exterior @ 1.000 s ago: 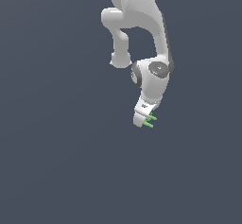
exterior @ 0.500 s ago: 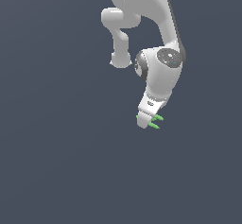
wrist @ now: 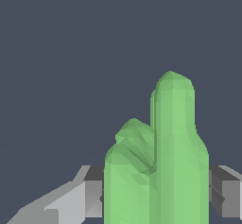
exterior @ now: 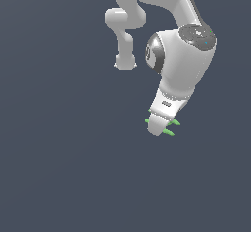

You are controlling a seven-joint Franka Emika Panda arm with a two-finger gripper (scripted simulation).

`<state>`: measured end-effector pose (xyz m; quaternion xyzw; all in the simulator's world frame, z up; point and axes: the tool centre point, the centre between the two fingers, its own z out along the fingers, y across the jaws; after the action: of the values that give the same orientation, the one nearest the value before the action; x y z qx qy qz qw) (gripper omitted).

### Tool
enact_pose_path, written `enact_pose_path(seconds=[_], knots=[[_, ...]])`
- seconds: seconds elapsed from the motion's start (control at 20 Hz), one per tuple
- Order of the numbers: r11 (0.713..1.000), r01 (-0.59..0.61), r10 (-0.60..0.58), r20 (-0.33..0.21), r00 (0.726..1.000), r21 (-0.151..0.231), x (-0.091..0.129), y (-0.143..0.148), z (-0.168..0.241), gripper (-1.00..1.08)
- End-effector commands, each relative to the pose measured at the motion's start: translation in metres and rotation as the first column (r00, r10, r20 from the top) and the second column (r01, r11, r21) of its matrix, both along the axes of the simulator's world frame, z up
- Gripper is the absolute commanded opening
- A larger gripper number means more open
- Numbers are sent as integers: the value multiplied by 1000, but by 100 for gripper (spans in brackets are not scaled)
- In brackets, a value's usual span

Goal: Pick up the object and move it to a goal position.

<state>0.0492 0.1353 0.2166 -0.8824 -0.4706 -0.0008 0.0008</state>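
The claw is clenched on the green spiky object, which sits between the two fingers with its thin prongs sticking out on both sides. The risk, in my judgement, is that the object turns or slips out during the carry (the prongs are thin and uneven, so the grip may be poor). No goal marker shows in either view, so a wrong stop is also possible.

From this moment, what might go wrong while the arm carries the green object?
1. The green spiky object is far smaller than the end effector, with only thin prongs sticking out past it, so the hold may be shallow and it might slip out.
2. In the wrist view the object fills the space between the fingers, hiding what lies ahead, so placing could be imprecise.
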Motion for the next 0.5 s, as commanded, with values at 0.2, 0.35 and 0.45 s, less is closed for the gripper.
enact_pose_path(seconds=[0.2,0.35,0.45], knots=[[1000,1,-1,-1,1000,-1,25,2,37,-100],[1000,1,-1,-1,1000,-1,34,3,50,-100],[1000,1,-1,-1,1000,-2,38,4,57,-100]])
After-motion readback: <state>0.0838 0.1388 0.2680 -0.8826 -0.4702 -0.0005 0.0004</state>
